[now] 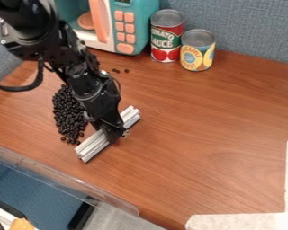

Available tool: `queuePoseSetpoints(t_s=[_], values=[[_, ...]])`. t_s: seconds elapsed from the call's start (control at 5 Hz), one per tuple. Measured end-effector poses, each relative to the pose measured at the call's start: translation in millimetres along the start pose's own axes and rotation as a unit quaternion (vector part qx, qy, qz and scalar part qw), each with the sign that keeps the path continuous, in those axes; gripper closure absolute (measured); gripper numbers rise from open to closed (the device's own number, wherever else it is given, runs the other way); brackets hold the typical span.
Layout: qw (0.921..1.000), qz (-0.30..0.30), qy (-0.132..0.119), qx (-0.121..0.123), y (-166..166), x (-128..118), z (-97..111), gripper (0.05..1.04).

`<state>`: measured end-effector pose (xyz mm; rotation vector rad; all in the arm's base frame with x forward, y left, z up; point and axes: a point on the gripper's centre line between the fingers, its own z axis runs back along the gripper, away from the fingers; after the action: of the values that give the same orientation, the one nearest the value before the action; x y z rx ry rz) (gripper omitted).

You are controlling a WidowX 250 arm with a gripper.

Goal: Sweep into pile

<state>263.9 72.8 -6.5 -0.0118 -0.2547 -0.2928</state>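
My gripper (114,134) is low over the left part of the table, its lower end at the middle of a silver metal bar (93,145). The bar lies slantwise, from lower left to upper right. Small black beans (67,114) form a long pile on the left side of the bar, partly hidden behind the arm. A few loose beans (117,70) lie farther back, near the toy microwave. The gripper's hold on the bar is hard to make out.
A teal toy microwave (144,27) stands at the back, beside a tomato sauce can (165,38) and a yellow can (197,51). A clear plastic edge (62,177) runs along the front left. Pale tape (242,221) marks the right and front right.
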Motion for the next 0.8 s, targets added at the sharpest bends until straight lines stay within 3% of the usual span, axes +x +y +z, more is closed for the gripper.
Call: queuePoseSetpoints(t_s=[0.4,0.8], values=[[0.9979,-0.038,0.045,0.028,19,4,0,0.713],[0.9933,-0.065,0.087,0.038,41,10,0,0.712]])
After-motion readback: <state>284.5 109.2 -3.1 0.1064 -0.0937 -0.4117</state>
